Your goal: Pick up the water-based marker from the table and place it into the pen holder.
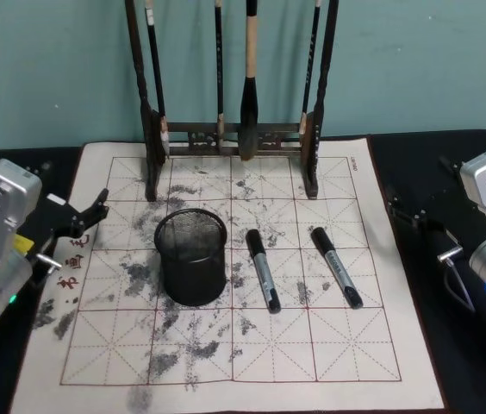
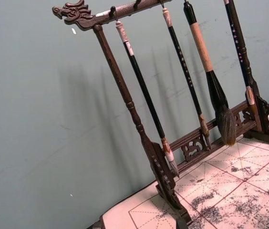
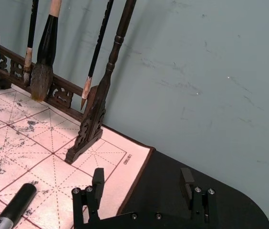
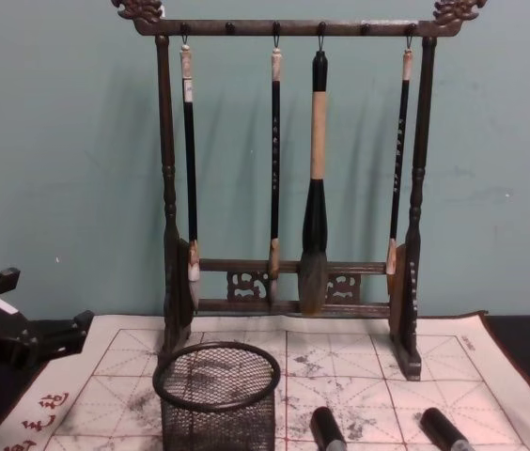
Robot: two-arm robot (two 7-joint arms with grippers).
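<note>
a black-capped, grey-barrelled water-based marker (image 1: 262, 269) lies flat on the white, red-gridded, ink-smudged mat (image 1: 355, 345) just right of the small round black wire-mesh pen holder (image 1: 191, 259), with a second marker (image 1: 336, 266) farther right. the left claw (image 1: 88, 217) at the mat's left edge and the right claw (image 3: 142, 183) over the dark desk (image 1: 476, 362) both stand apart and hold nothing. by my reading nothing is done yet: reach, grasp, lift and drop all remain.

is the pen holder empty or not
Empty. Nothing shows inside the pen holder; the left marker and right marker lie on the mat beside it.
</note>
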